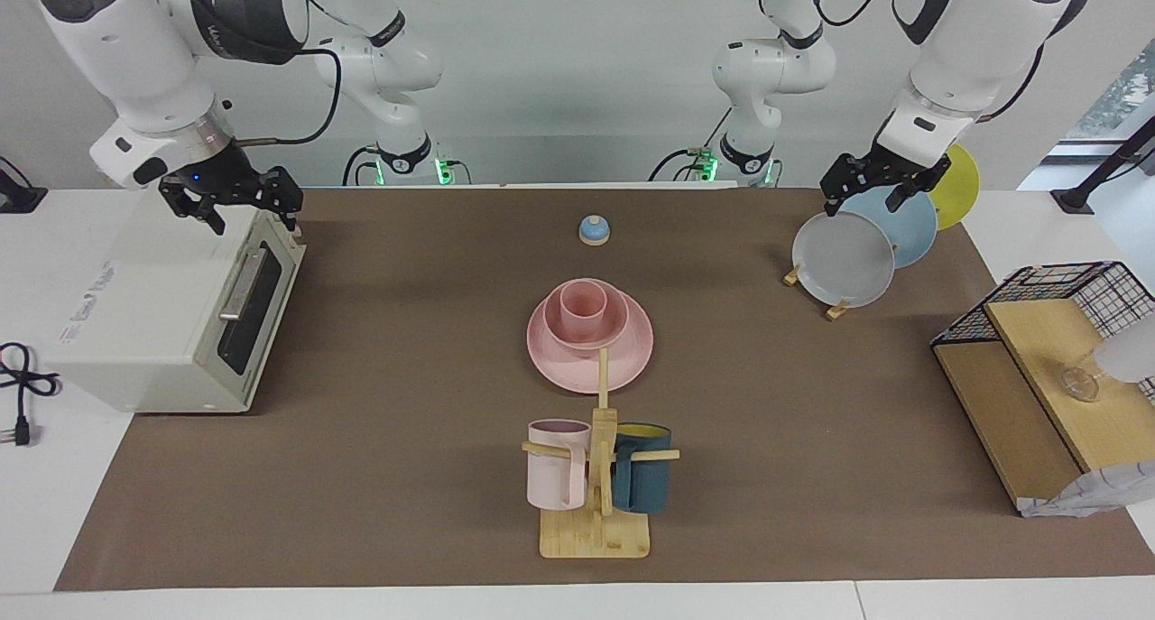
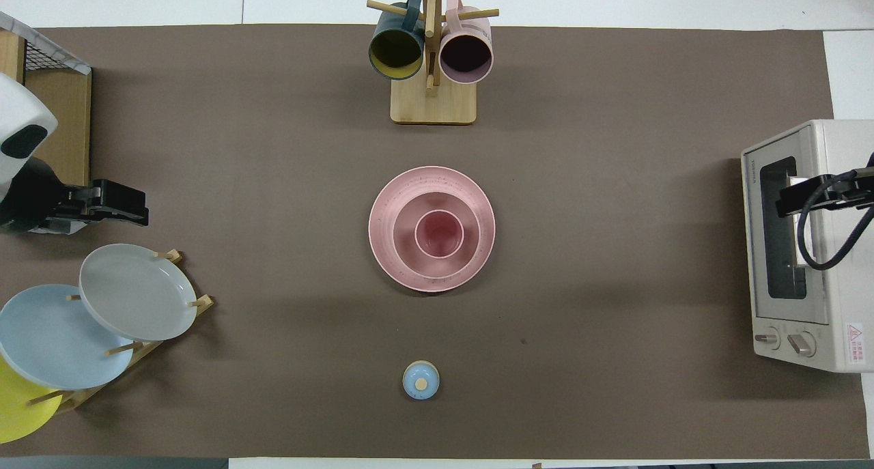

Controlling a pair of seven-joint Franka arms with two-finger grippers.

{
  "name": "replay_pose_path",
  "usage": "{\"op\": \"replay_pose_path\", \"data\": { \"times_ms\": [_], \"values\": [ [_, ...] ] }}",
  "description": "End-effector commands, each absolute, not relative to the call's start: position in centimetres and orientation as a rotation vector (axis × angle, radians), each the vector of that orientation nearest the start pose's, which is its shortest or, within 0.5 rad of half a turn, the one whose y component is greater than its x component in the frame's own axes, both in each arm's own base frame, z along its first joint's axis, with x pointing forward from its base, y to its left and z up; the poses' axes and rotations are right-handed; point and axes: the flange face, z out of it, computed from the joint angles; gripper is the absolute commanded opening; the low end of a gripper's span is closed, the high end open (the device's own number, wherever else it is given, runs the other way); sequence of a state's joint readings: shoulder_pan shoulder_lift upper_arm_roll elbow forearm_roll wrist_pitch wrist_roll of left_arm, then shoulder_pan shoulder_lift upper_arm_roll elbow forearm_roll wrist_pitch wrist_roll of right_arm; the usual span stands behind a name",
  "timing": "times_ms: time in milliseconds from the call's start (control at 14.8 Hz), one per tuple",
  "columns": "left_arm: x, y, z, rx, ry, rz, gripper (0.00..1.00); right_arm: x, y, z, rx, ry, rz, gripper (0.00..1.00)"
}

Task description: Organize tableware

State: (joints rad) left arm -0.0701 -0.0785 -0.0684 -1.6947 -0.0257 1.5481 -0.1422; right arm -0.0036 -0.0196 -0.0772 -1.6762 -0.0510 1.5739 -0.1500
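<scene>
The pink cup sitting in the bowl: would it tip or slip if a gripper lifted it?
The pink cup looks stiff and probably light. Its smooth tapered wall may slip in a grip. Nested upright in the pink bowl, it seems unlikely to tip when nudged.

Robot lab w/ a mock kitchen setup. Two white arms bolted at a white bench, cables and green status lights at their bases, bare white wall. Brown mat laid w/ staged kitchen props: toaster oven, plate rack, mug tree, wire shelf.
</scene>
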Motion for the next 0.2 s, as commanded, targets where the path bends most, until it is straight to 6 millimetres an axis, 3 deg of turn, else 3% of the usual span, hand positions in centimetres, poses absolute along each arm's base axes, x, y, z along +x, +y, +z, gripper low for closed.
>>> {"op": "replay_pose_path", "data": {
  "times_ms": [0, 135],
  "values": [
    [52.03, -7.97, 60.94, -3.157, 0.020, 0.090, 1.00, 53.59, -5.10, 58.88, -3.152, -0.135, 0.140, 1.00],
    [52.03, -7.97, 60.94, -3.157, 0.020, 0.090, 1.00, 53.59, -5.10, 58.88, -3.152, -0.135, 0.140, 1.00]
  ]
}}
